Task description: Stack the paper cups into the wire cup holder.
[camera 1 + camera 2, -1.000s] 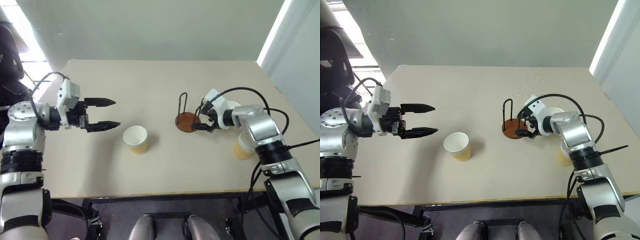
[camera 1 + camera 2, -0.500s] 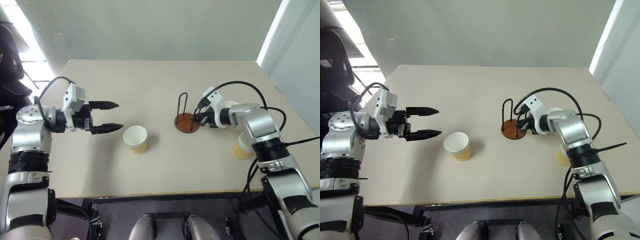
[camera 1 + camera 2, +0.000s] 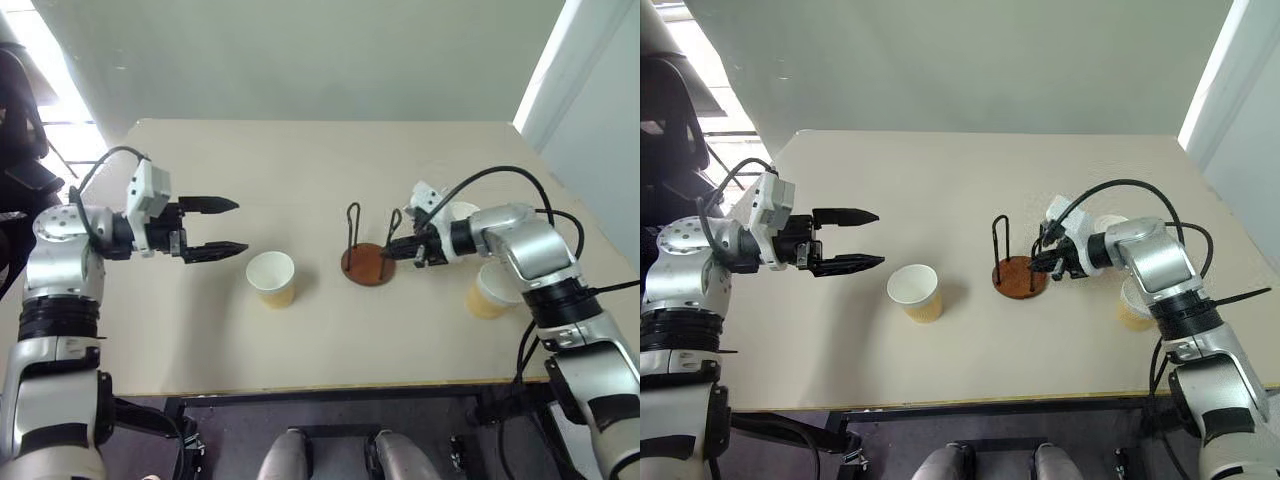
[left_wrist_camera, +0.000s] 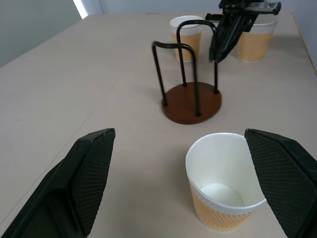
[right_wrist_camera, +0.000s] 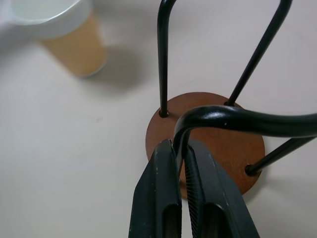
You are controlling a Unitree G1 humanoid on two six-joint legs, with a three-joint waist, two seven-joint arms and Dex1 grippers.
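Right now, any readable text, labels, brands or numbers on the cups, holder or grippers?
None readable.
paper cups: plain white inside, ribbed tan outside, no print.
wire cup holder: bare brown base, black wire, no label.
left gripper and right gripper: no markings visible.

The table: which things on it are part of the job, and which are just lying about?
Part of the job:
- wire cup holder, a loop pinched in the right hand
- three paper cups: one before the open left hand, two beyond the holder

Just lying about:
- nothing else on the table
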